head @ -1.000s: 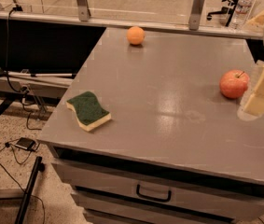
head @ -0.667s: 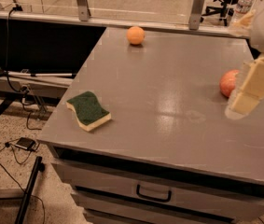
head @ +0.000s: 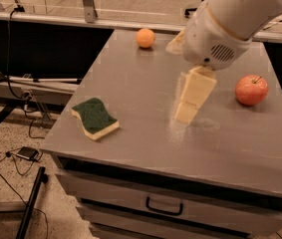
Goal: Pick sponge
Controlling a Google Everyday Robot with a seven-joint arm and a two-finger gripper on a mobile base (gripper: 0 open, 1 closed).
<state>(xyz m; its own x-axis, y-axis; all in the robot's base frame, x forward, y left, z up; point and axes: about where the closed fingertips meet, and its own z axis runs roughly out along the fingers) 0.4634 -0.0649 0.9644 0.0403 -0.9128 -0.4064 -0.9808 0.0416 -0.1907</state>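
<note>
Sponge (head: 95,117) at front-left, claw (head: 186,111) tilted downward over table (head: 125,78) centre

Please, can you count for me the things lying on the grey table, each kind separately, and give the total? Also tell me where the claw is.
sponge: 1
orange: 1
apple: 1
Total: 3
The claw hangs over the middle of the table, between the sponge and the apple, touching neither.
</note>
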